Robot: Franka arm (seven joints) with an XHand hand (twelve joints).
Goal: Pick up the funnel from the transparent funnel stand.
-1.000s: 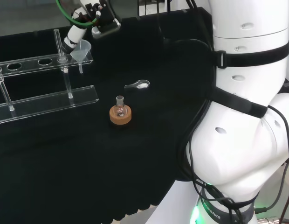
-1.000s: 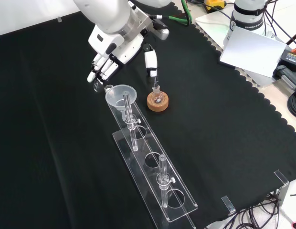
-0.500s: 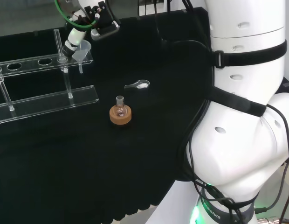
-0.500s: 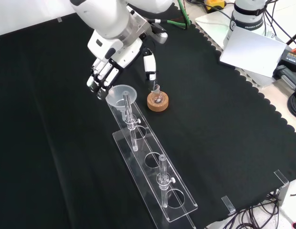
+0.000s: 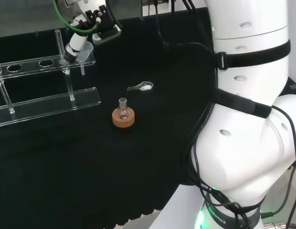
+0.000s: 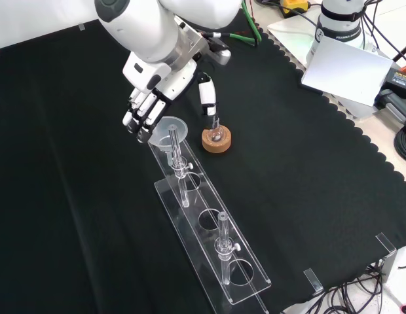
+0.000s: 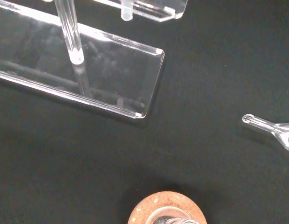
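Observation:
A clear funnel (image 6: 171,128) sits in the end hole of the transparent funnel stand (image 6: 213,245), at the end nearest the arm. In the head view the funnel (image 5: 85,51) rests at the right end of the stand's upper shelf (image 5: 28,64). My hand (image 6: 149,104) hangs just over it, open. Its straight fingers (image 6: 139,119) reach the funnel's left rim in the front view, while the thumb (image 6: 207,99) points down apart on the right. In the head view a finger (image 5: 74,45) lies against the funnel's left side. Nothing is held.
A cork ring stand (image 6: 216,139) with a small flask (image 5: 122,112) stands just right of the funnel in the front view, under the thumb. A small glass scoop (image 5: 141,86) lies beyond it. The wrist view looks down on the stand's base plate (image 7: 112,79), the cork ring (image 7: 165,212) and the scoop (image 7: 270,128).
The hand has come down and toward the stand; its fingers, earlier above and left of the funnel, are now at its rim. The funnel and stand have not moved.

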